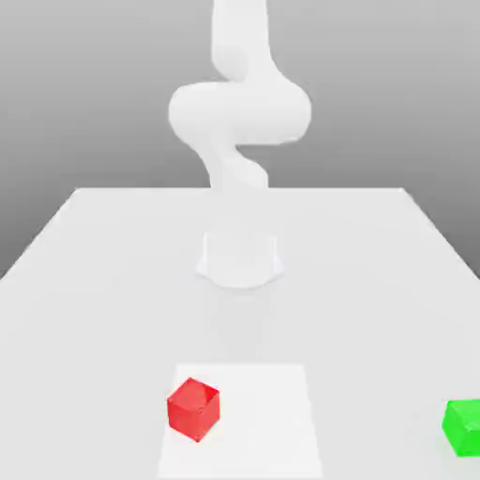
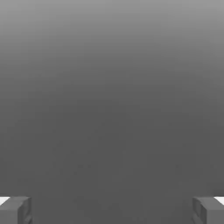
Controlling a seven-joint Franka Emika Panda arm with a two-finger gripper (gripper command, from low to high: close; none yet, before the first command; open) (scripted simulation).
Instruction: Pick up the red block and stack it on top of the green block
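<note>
So, we've got the red block (image 1: 194, 410) sitting turned at an angle on the white sheet (image 1: 253, 422) on the worktop (image 1: 94, 328), while the green block (image 1: 463, 427) is well apart, at the exterior view's right edge. Our hand (image 2: 112, 211) is spread wide, pinching nothing.

No lettering, label, brand, number or sign can be read anywhere in either view.
</note>
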